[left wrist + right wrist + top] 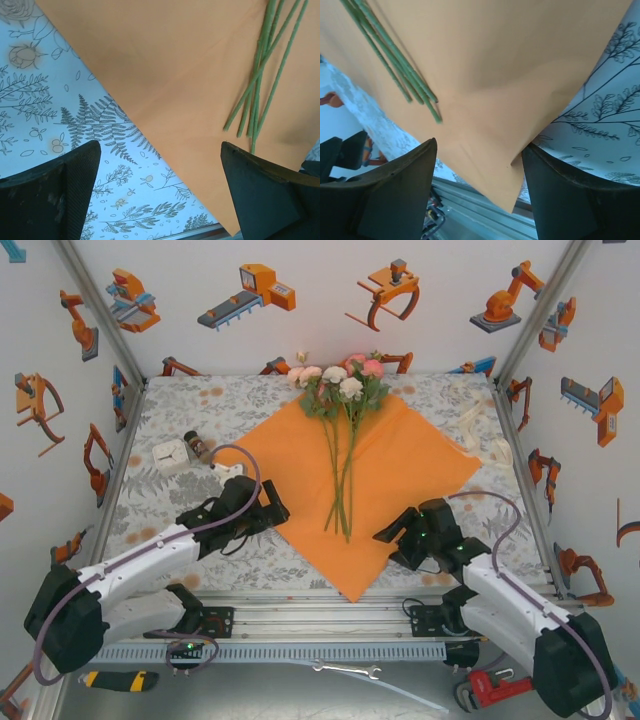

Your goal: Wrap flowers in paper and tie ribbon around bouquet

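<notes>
Mid-frame: pink-and-cream roses (337, 380) on flat orange paper sheet (420, 465).
I see left gripper (160, 147), right gripper (479, 145) agape (wrapping, tying undone).

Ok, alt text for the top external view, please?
Pink and cream flowers lie on diamond-set orange paper, stems toward the near edge. The open left gripper sits at its left edge, the open right gripper at its near-right edge; ribbon lies far right.

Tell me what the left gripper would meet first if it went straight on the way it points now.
Most likely the edge of the orange paper, lying flat just ahead of the open left gripper; the flower stems lie further on. Depth is unclear, so it might touch the tablecloth first.
</notes>
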`<control>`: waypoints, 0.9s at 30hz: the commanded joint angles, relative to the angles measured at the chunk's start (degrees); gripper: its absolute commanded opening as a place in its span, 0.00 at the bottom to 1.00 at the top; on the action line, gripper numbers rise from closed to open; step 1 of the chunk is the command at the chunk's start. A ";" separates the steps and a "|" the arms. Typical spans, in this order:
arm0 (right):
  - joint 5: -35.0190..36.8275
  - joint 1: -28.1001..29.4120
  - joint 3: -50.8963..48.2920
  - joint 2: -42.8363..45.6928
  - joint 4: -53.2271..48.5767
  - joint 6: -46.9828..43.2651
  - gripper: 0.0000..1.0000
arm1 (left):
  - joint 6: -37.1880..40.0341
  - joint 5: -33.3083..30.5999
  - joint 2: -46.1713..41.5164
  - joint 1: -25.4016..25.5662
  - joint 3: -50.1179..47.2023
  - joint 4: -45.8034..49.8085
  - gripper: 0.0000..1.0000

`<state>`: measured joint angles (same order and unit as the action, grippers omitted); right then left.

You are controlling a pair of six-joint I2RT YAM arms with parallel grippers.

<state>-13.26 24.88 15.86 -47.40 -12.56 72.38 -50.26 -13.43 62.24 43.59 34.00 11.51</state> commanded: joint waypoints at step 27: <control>1.22 1.43 11.59 -6.26 1.71 5.18 0.13 | 60.33 18.51 1.49 21.07 -1.17 -15.04 0.97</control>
<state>-14.06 25.93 25.89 -54.08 -8.95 77.58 0.03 4.27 63.44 62.96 33.54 -5.30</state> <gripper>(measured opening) 0.140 0.973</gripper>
